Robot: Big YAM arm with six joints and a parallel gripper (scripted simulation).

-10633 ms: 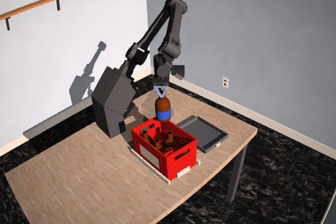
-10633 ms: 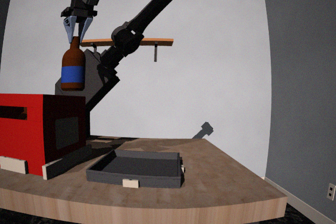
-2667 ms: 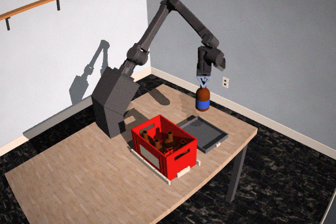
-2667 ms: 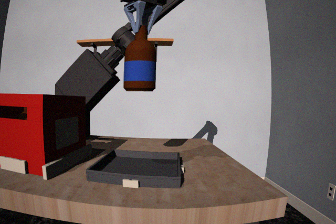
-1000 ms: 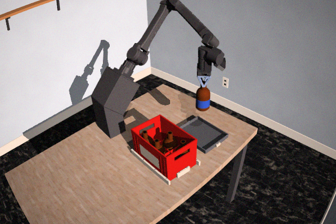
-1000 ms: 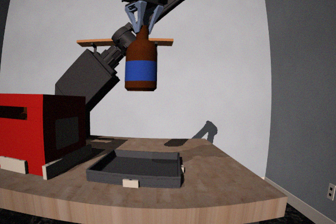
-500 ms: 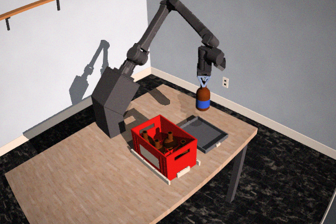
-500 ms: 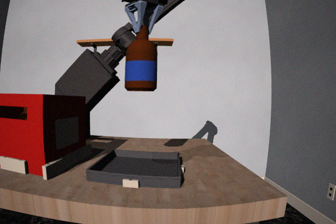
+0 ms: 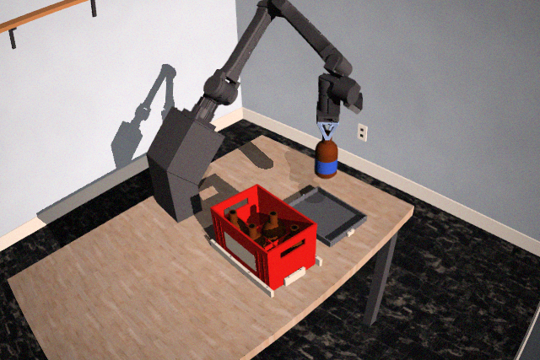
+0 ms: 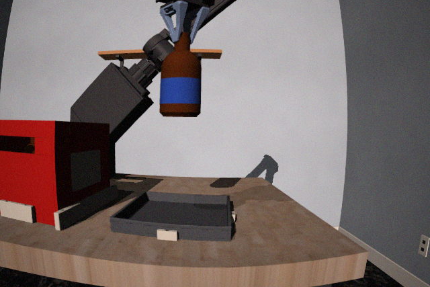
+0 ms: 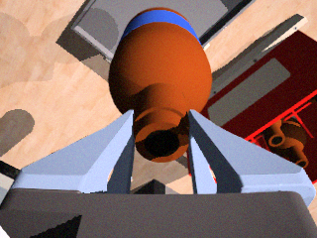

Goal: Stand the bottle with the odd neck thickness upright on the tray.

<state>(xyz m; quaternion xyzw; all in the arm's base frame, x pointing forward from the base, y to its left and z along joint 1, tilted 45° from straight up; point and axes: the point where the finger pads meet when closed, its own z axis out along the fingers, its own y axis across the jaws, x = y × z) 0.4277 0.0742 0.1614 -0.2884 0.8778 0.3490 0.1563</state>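
Note:
My gripper [image 10: 183, 35] is shut on the neck of a brown bottle with a blue label [image 10: 180, 80]. The bottle hangs upright, high above the table and roughly over the grey tray [image 10: 177, 215]. It also shows in the top view [image 9: 326, 158] and in the wrist view [image 11: 160, 75], with the gripper [image 11: 160, 142] pinching its neck just below the opening. The tray [image 9: 328, 214] lies empty to the right of the red crate [image 9: 260, 231]. Several brown bottles [image 9: 261, 227] are in the crate; their necks show above the dividers.
The arm's dark base [image 9: 183, 159] stands behind the crate. Pale blocks [image 9: 294, 278] sit against the crate's foot and small ones against the tray [image 10: 166, 234]. The table's right edge [image 9: 392, 225] lies just beyond the tray. A wooden shelf [image 9: 56, 8] hangs on the wall.

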